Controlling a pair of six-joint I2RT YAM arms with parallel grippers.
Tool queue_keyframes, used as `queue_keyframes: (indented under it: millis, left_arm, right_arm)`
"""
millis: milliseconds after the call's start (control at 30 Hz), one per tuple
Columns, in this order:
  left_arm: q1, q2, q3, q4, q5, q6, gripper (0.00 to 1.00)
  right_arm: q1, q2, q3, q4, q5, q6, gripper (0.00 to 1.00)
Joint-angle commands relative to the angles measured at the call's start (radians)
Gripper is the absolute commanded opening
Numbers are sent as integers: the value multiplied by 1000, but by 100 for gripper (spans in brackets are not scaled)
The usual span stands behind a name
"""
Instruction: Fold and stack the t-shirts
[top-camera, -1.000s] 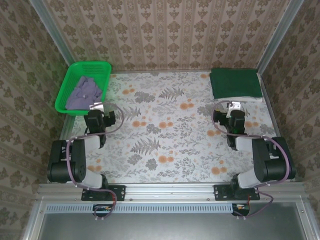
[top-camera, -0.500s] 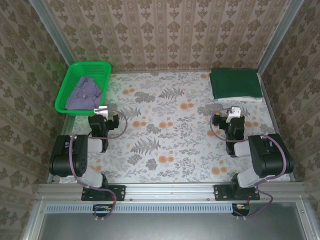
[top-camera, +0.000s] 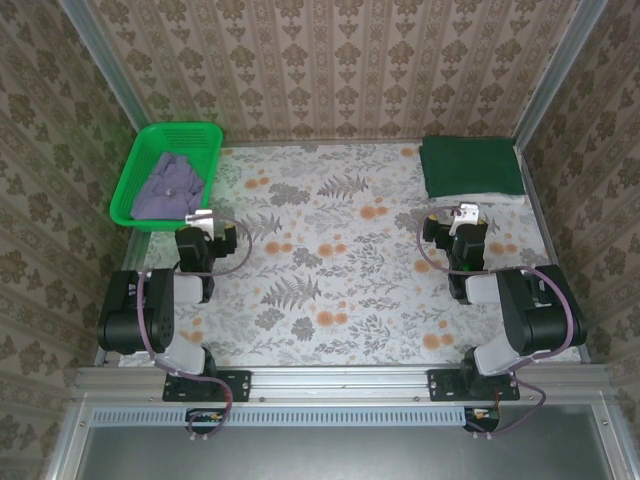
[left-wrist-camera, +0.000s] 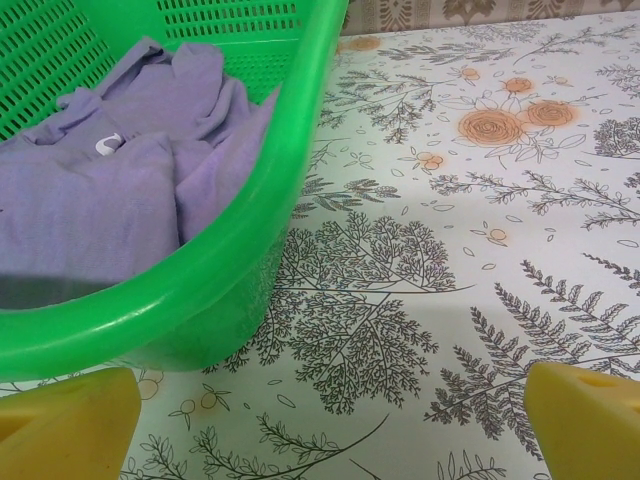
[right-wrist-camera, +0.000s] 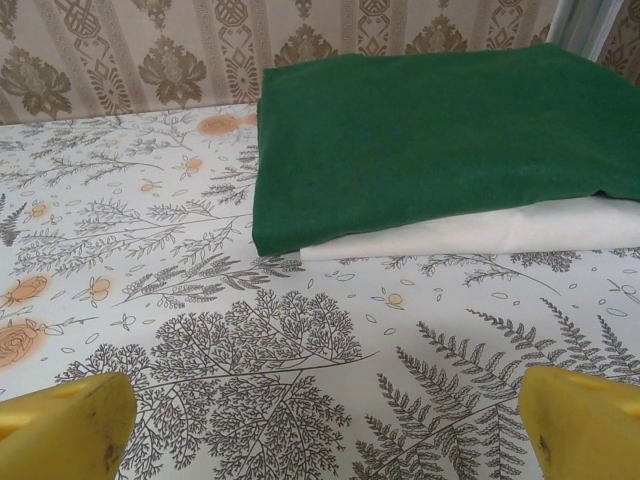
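Moved: both arms have barely moved since a second ago, and the shirts lie unchanged
Left gripper (left-wrist-camera: 325, 415): spread wide, empty, just short of the basket (left-wrist-camera: 255, 230)
Right gripper (right-wrist-camera: 322, 418): spread wide, empty, facing the green shirt (right-wrist-camera: 440, 140)
Done: green shirt folded atop the white shirt (right-wrist-camera: 500, 232), far right corner
Left for you: probably the lavender shirt (left-wrist-camera: 110, 190), crumpled in the basket
In your way: the basket rim, so reach over it
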Motion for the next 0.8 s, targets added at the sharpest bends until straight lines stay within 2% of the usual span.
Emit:
queue_keyframes:
  millis: [0, 767]
  left_arm:
    - [2, -2, 14, 6, 15, 11, 100]
    - [2, -2, 14, 6, 15, 11, 100]
  right_arm:
    - [2, 2, -2, -10, 30, -6, 100]
    - [0, 3, -1, -14, 28, -6, 100]
